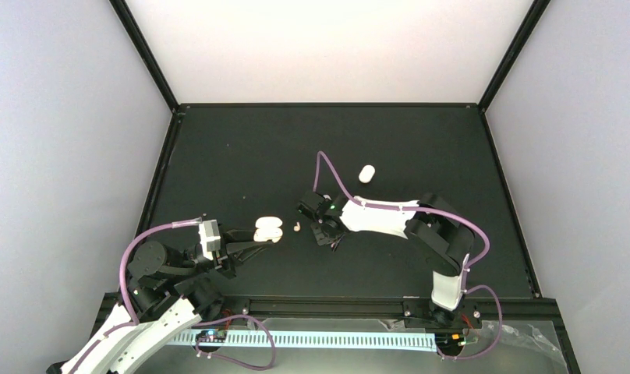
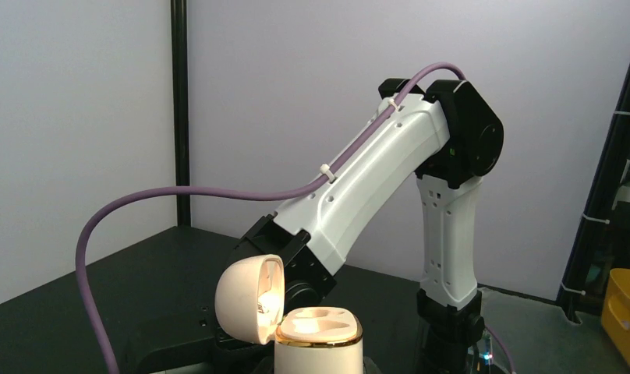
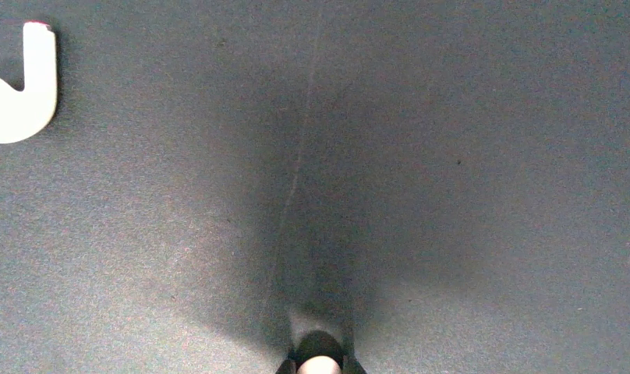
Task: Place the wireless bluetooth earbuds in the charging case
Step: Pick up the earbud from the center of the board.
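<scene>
Right end effector [image 3: 318, 366] pinches a pale earbud [image 3: 320, 363], mostly cropped at the bottom edge. Left end effector [image 1: 257, 237] clamps the open charging case [image 2: 318, 336]; wide worktop [image 1: 249, 156] surrounds both.

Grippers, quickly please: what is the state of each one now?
Left gripper: closed, holding the open cream-white clamshell charging case.
Right gripper: closed on a tiny pale earbud.

earbud [image 1: 296, 227] on table [image 1: 242, 148], just right of case [image 1: 267, 229] | capsule [image 1: 366, 174] farther back, right
</scene>
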`<state>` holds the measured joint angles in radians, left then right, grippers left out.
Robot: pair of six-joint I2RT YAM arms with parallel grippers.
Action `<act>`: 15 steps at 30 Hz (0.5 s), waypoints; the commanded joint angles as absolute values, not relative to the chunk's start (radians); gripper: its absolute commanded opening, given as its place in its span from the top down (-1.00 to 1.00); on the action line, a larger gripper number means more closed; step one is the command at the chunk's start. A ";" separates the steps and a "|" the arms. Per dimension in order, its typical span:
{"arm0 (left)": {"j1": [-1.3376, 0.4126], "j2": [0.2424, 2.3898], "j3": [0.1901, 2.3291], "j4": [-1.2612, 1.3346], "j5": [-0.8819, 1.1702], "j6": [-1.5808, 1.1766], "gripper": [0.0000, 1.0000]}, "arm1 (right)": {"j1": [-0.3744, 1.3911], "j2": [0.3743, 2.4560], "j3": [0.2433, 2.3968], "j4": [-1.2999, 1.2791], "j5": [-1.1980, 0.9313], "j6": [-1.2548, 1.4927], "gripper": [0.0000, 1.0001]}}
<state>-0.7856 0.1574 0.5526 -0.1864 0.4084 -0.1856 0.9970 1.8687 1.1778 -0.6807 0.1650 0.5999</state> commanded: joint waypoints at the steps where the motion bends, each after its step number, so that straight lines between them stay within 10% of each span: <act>1: -0.787 0.172 0.557 -0.164 0.422 -0.178 0.97 | 0.985 1.939 1.102 -0.659 0.169 0.602 0.82; 15: -0.787 0.176 0.557 -0.167 0.419 -0.179 0.97 | 0.984 1.781 1.011 -0.554 0.214 0.701 0.88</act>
